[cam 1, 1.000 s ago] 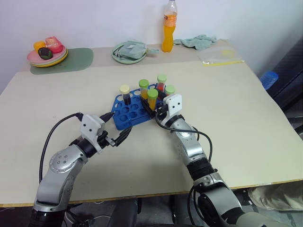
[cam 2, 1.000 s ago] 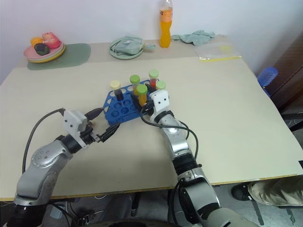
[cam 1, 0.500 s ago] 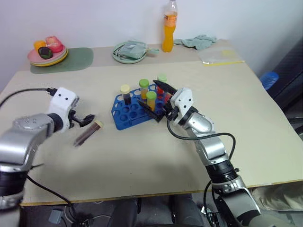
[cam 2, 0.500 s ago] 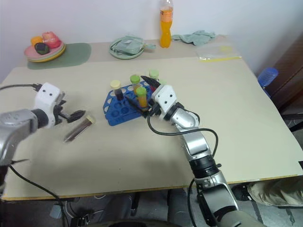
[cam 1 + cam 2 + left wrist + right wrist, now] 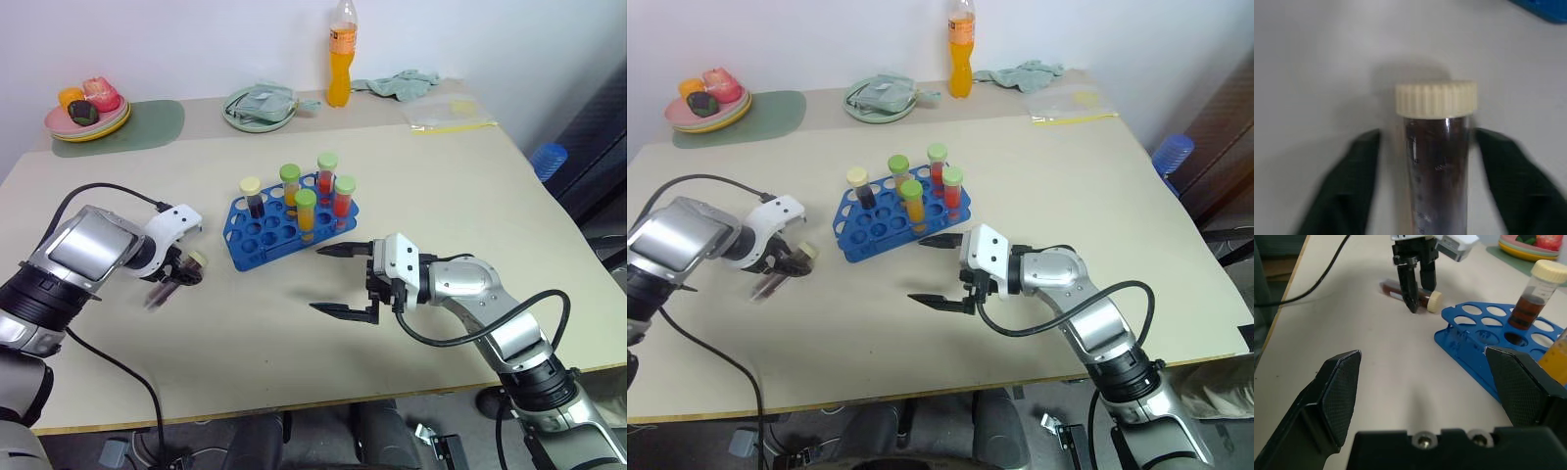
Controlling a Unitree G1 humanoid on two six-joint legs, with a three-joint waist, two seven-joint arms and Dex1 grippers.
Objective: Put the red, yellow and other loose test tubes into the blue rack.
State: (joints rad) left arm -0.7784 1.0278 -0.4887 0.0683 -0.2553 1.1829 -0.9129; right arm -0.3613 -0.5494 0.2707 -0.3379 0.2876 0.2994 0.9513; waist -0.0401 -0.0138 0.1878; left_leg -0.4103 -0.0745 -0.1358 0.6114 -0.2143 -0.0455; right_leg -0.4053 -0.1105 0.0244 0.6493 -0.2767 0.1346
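A loose test tube [image 5: 1436,147] with a cream cap and dark liquid lies on the table, left of the blue rack [image 5: 257,242]. My left gripper [image 5: 176,277] points down over it, its fingers [image 5: 1356,191] closing in on both sides just below the cap. The rack holds a dark tube with a cream cap [image 5: 251,196], two yellow tubes with green caps [image 5: 306,211] and two red tubes with green caps [image 5: 344,196]. My right gripper [image 5: 338,281] hangs open and empty in front of the rack, pointing left.
Along the back stand an orange drink bottle [image 5: 338,59], a plate of fruit [image 5: 83,103] on a green mat, a green plate with a cloth [image 5: 260,106], a crumpled green cloth [image 5: 402,83] and a plastic bag [image 5: 451,110].
My left gripper swung out left, came down over the loose tube and narrowed around it. My right gripper drew back from the rack toward the table's front, still open.
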